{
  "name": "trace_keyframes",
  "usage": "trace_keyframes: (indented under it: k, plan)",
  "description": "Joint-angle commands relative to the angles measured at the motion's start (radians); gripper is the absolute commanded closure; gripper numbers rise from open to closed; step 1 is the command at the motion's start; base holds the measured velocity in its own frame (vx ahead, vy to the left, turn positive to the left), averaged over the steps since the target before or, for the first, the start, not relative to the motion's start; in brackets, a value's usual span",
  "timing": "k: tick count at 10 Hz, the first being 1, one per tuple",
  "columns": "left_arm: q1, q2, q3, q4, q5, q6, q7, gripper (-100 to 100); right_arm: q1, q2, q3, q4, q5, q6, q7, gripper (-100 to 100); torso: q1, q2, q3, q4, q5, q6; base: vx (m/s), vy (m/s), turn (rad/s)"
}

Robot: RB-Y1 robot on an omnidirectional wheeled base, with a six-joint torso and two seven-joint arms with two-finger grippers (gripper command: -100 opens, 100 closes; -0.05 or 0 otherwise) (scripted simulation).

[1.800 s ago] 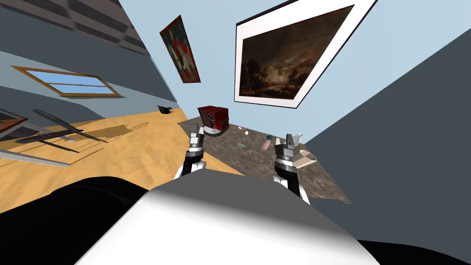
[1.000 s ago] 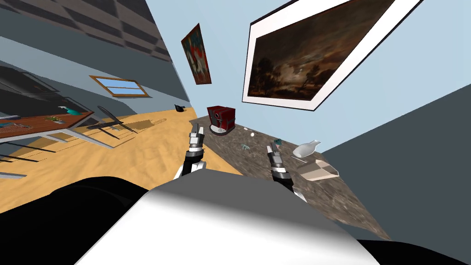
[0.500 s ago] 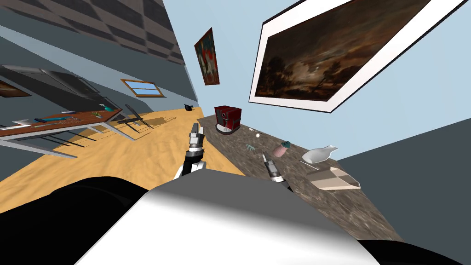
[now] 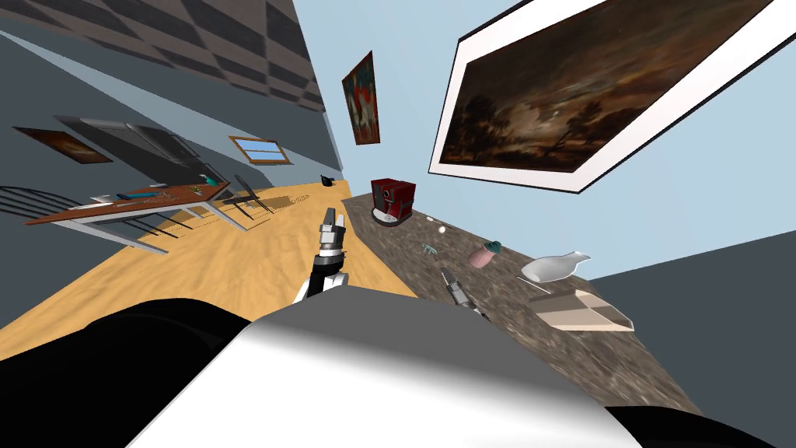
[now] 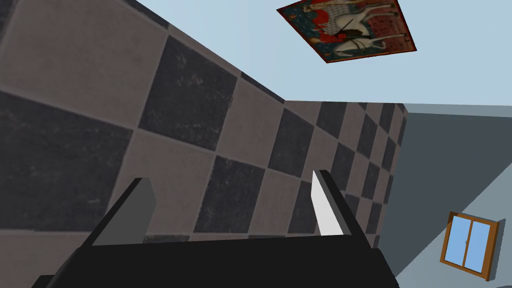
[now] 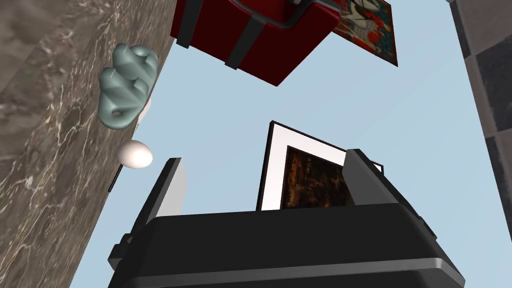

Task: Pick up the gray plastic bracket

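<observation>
The biggest thing in front of me is the long brown-grey marbled counter [image 4: 560,365], which runs away along the pale blue wall on my right side, with the tan wood-look floor [image 4: 256,257] to its left. At the counter's far end stands a dark red box-shaped appliance with dark bands [image 4: 392,198]. Nearer to me, on the counter's wall side, a beige open-ended scoop-like container [image 4: 583,311] lies on its side, and just beyond it a white long-necked jug [image 4: 553,268] stands upright. Further along sits a small pink bottle with a teal cap [image 4: 482,257], standing upright. My right gripper [image 6: 265,162] hovers low above the counter near its floor-side edge, its two blades spread wide with nothing between them. My left gripper [image 5: 232,180] is raised over the floor beside the counter's edge, its blades likewise wide apart and empty. The small pale grey-green bracket with lumpy ribs and a round hole [image 6: 125,90] lies on the counter ahead of the right gripper, between it and the red appliance, clear of both blades and off to one side of them. A small white egg-shaped object [image 6: 135,154] rests on the counter near the bracket, not touching it.
</observation>
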Motion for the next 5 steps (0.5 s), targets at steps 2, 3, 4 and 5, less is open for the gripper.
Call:
trace_keyframes:
  k: [2, 3, 4, 5]
  plan:
    - [0.000, 0.000, 0.000, 0.000, 0.000, 0.000, 0.000, 0, 0.053, -0.084, 0.006, 0.074, 0.064, -0.046, -0.025, -100, 0.001, 0.000, 0.000, 0.000, 0.000, 0.000, -0.050, 0.070, 0.185]
    - [0.000, 0.000, 0.000, 0.000, 0.000, 0.000, 0.000, 0, 0.053, -0.105, 0.006, 0.074, 0.065, -0.046, -0.025, -100, 0.002, 0.002, 0.001, 0.000, 0.000, 0.000, -0.055, 0.053, 0.058]
    - [0.000, 0.000, 0.000, 0.000, 0.000, 0.000, 0.000, 0, 0.076, -0.140, 0.008, 0.110, 0.097, -0.063, -0.038, -100, 0.001, 0.001, 0.001, 0.000, 0.000, 0.000, -0.047, 0.060, 0.123]
    - [0.000, 0.000, 0.000, 0.000, 0.000, 0.000, 0.000, 0, 0.076, -0.156, 0.008, 0.110, 0.097, -0.063, -0.038, -100, 0.001, 0.001, 0.001, 0.000, 0.000, 0.000, -0.035, 0.053, 0.065]
